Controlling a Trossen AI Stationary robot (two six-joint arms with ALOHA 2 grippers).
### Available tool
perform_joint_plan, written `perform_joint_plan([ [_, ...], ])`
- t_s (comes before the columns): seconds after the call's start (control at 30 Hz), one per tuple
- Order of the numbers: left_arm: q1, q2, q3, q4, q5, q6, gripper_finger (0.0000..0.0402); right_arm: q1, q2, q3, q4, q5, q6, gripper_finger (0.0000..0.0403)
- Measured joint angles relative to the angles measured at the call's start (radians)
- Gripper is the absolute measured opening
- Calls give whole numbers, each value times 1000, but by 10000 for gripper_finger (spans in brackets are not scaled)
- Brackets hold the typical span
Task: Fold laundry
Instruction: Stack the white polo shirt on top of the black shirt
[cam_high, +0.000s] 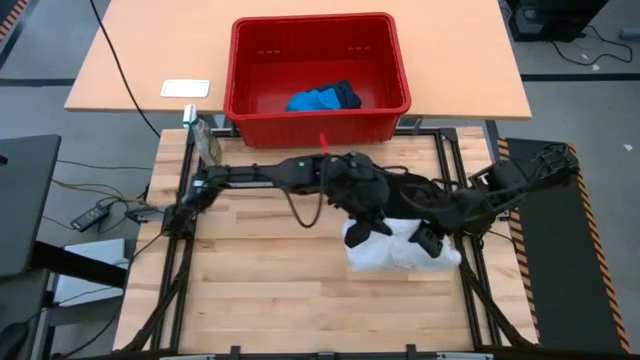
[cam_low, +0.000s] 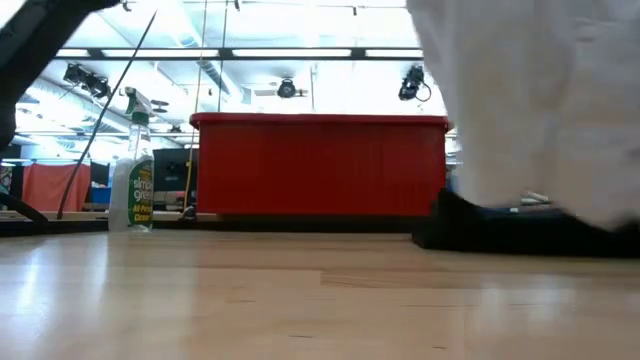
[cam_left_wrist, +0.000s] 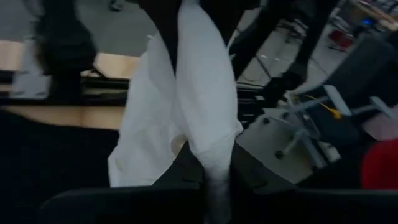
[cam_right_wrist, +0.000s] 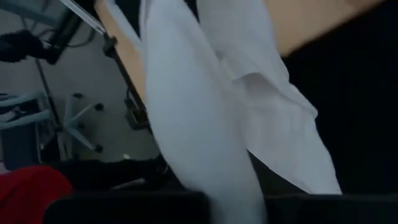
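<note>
My left gripper (cam_high: 368, 225) is clamped on the white garment (cam_high: 400, 252), its fingers together on a fold of the cloth that hangs from it in my left wrist view (cam_left_wrist: 199, 112); my right gripper (cam_high: 432, 238) is pinched on the same white garment from the other side, the cloth draping from it in my right wrist view (cam_right_wrist: 205, 124); in both wrist views my own fingertips are buried in the fabric, so I cannot see the pads themselves. From above, my two arms cross over the garment and hide much of it; the black shirt (cam_high: 415, 192) lies under and behind it on the wooden table (cam_high: 270, 270), mostly covered, its outline hard to trace. In the low view the white cloth (cam_low: 540, 110) fills the upper right and is cut off by the frame, with a dark strip of the black shirt (cam_low: 520, 232) beneath it. I count one white garment, one black shirt, one small blue piece (cam_high: 322, 98) lying in the one red basket (cam_high: 318, 122), beside something dark I cannot identify; one spray bottle (cam_low: 132, 175) stands near the table's far left corner.
</note>
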Motion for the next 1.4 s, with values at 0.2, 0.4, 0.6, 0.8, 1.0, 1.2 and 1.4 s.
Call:
perform_joint_plan([
  [0.2,38,103,75,32,165,-66,26,93,-6,-75,-6,47,103,31],
  [0.4,124,148,25,54,187,-50,26,23,-66,-264,4,114,55,31],
  [0.6,210,248,23,172,202,-103,24,-159,-249,-550,128,100,19,31],
  [0.8,278,336,26,287,183,-117,42,-381,-398,-748,247,63,6,31],
  [1.0,345,345,29,324,156,-113,108,-526,-433,-854,325,2,-14,31],
  [1.2,402,282,27,212,231,10,209,-555,-434,-853,353,31,-121,30],
  [1.4,469,250,28,96,285,128,293,-548,-434,-812,356,133,-333,30],
])
